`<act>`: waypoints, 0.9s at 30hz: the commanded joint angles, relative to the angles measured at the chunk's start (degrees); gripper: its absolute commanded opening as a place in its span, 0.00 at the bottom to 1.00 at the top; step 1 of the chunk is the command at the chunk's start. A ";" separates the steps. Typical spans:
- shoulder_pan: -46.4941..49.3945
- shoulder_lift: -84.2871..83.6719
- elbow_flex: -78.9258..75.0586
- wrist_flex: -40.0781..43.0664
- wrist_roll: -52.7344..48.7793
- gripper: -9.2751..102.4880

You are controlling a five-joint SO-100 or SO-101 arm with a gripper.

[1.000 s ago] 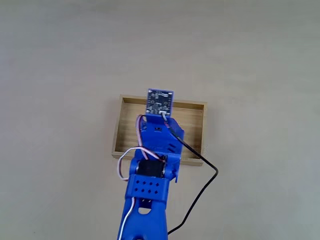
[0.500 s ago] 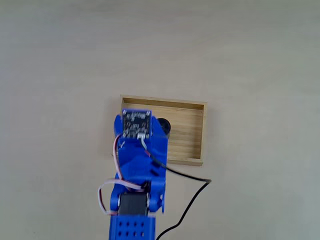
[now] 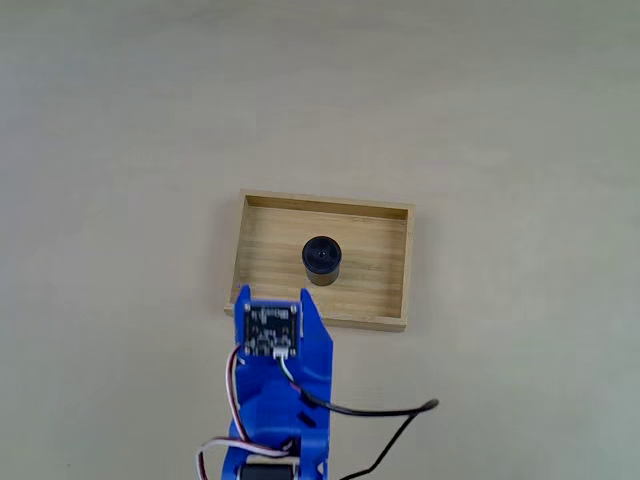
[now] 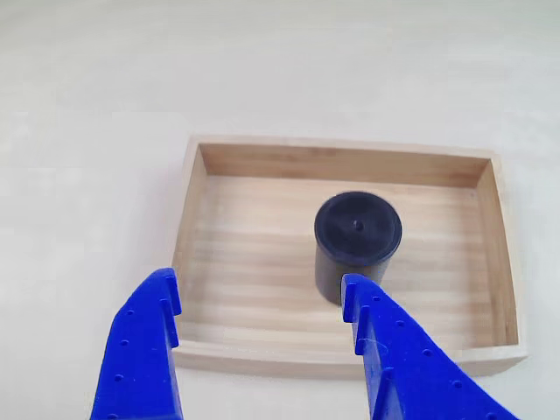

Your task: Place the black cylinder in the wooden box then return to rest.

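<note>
The black cylinder stands upright on the striped floor of the wooden box, near the middle of the tray and clear of all four low walls, as seen in the fixed view. The blue arm reaches up from the bottom edge of that view, its small circuit board lying just below the box's near wall, with a black cable and pale wires trailing from it across the light table.

In the other view, the gripper is spread wide and holds nothing: its two blue fingers rise from the bottom edge with a broad gap between them, their tips over the near wall of the wooden box. The black cylinder sits beyond them, slightly right of centre, its round top with a tiny central dimple facing up. The right finger's tip overlaps the cylinder's lower side in this view; whether they touch cannot be told
</note>
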State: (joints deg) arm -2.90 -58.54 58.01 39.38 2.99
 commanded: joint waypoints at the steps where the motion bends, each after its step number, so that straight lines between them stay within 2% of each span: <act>1: -0.53 -9.84 4.31 0.97 -0.97 0.31; 8: 0.18 -22.32 13.54 7.56 -2.64 0.24; 15: 2.20 -32.43 19.78 14.24 -3.96 0.09; 27: 3.43 -39.64 26.72 22.68 -6.94 0.08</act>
State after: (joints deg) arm 0.26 -95.98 84.99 60.03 -3.25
